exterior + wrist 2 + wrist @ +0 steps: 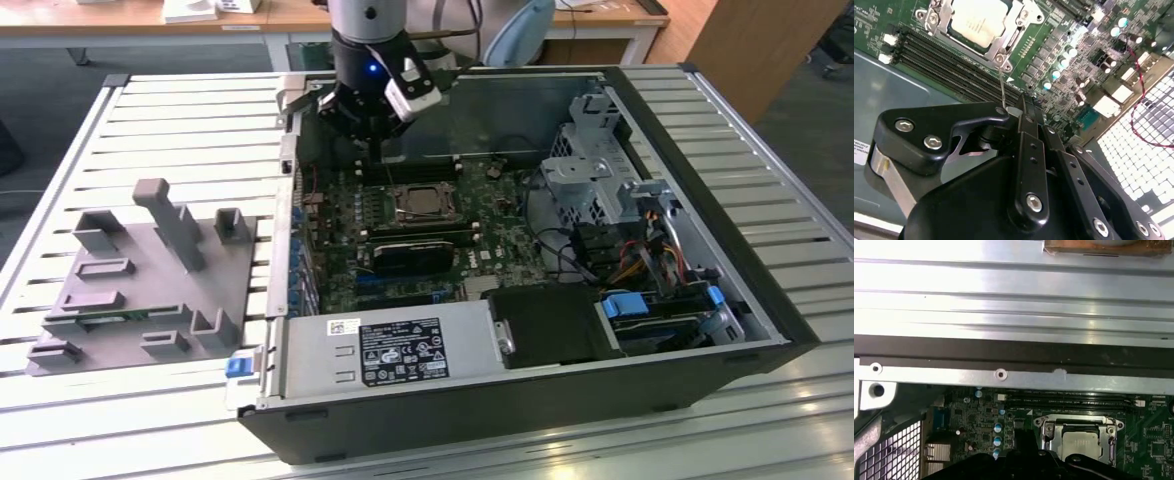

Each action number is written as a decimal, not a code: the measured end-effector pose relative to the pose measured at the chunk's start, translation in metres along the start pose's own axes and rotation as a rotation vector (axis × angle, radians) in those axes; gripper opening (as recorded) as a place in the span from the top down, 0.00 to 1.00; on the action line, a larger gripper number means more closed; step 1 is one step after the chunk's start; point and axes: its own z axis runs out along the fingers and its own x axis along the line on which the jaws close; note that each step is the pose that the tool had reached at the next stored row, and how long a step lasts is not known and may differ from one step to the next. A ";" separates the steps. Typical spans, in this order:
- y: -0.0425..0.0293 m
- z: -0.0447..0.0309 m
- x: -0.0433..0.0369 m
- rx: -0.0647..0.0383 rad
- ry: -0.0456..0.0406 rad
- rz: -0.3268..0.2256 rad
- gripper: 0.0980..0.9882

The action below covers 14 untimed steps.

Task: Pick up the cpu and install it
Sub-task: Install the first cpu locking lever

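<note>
The gripper [1021,107] hung above the motherboard, its jaws' state impossible to tell. The cpu [976,17] already sat in its socket; seating looked finished.

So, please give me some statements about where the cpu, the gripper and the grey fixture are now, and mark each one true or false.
1. The cpu sits in the socket on the motherboard. True.
2. The gripper holds the cpu in the air. False: the cpu lies in the socket, and the gripper is above the board beside it.
3. The grey fixture stands outside the computer case, on the exterior view's left. True.
4. The cpu rests on the grey fixture. False: it is inside the case.
5. In the second wrist view, memory slots run beside the socket. True.
</note>
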 end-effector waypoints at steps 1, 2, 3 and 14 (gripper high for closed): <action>0.0007 0.0003 -0.0002 0.000 0.0000 0.000 0.99; 0.0011 0.0005 -0.0009 0.000 -0.0001 0.000 0.99; 0.0015 0.0007 -0.0021 0.000 -0.0001 0.000 0.99; 0.0049 0.0042 -0.0341 0.000 0.0005 0.000 0.99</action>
